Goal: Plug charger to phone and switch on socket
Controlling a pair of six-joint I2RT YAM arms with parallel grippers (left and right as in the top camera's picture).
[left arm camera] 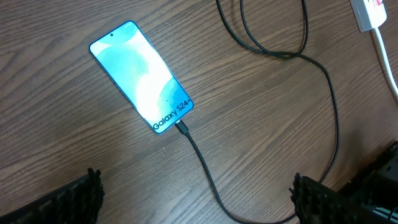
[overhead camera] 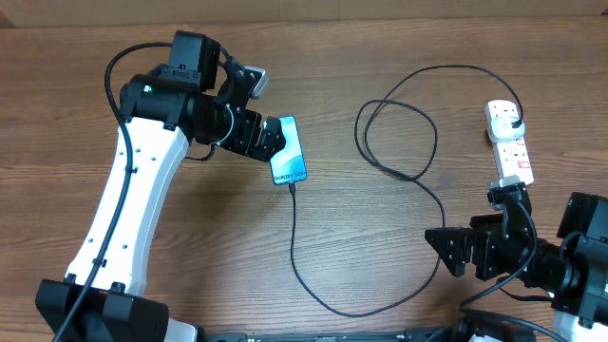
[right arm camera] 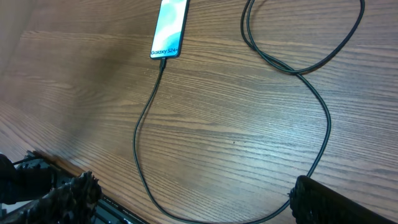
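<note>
L fingers [left arm camera: 81, 196]: spread wide, holding nothing. Phone [left arm camera: 142, 77] lies flat on tabletop [left arm camera: 56, 124] ahead of them, screen lit. Charger [left arm camera: 208, 171]: connector tip seated in phone's near short edge; cable runs back betw. the fingers. R fingers [right arm camera: 323, 199]: likewise spread and empty, w/ cable looping ahead of them. Socket [overhead camera: 509, 142]: near R fingers, off to one side, black plug in its far outlet.
</note>
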